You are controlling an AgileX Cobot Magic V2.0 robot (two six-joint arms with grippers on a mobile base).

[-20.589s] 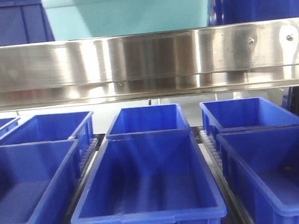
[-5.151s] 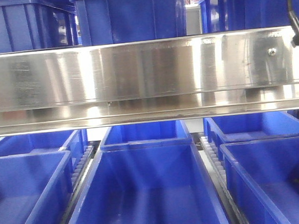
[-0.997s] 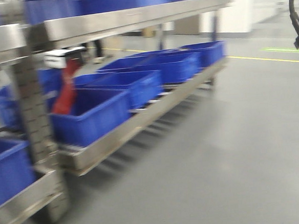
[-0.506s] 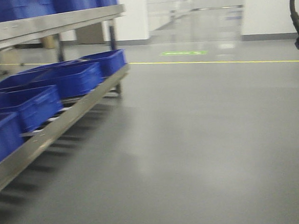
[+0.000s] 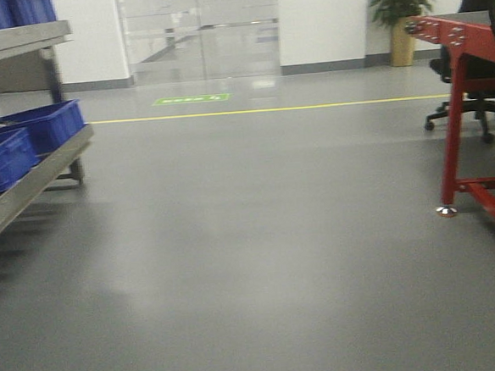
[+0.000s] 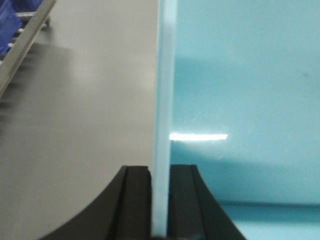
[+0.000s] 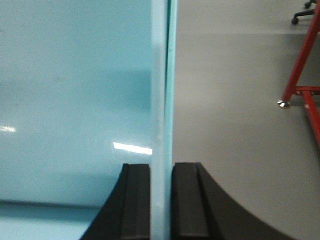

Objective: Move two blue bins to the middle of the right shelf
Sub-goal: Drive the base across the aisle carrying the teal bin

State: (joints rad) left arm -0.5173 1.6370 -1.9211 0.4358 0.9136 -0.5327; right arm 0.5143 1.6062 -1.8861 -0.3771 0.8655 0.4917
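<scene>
Jaws on both arms clamp the teal bin (image 6: 240, 100) as the shelf (image 5: 27, 191) has swung leftward

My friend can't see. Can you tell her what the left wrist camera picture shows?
The left gripper pinches the thin wall of a light blue bin, whose inside fills the right half of the picture. The other half is grey floor, with the edge of a metal shelf in the top corner.

even light; front view softly blurred; glare streaks on teal bin (image 6: 240, 75)
</scene>
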